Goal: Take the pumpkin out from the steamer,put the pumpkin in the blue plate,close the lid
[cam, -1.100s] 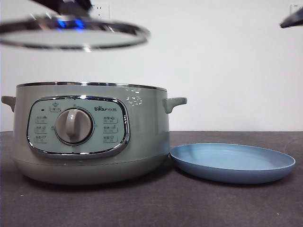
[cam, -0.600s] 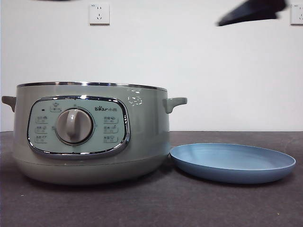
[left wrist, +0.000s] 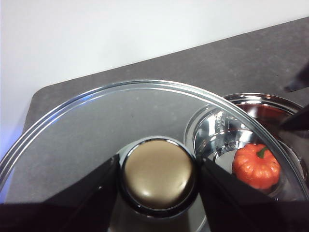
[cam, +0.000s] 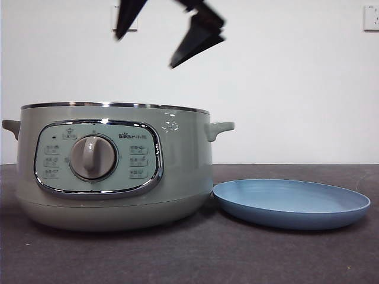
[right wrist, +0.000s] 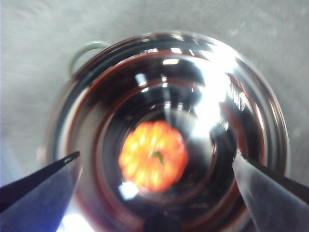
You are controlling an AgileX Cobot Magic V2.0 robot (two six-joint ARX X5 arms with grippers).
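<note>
White wall, dark grey tabletop; steamer toward its left edge, blue plate just beside it, empty. Right hand hangs spread wide straight above the open pot, pumpkin directly below it, stem up. Left hand, clamped on the lid knob, is off to one side.

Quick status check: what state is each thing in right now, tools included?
Steamer: open, lid off.
Lid: held up off the steamer by its knob.
Pumpkin: inside the steamer, ungrasped.
Plate: empty, beside the steamer.
Left tool: shut on the lid's knob.
Right tool: open, above the pumpkin.
</note>
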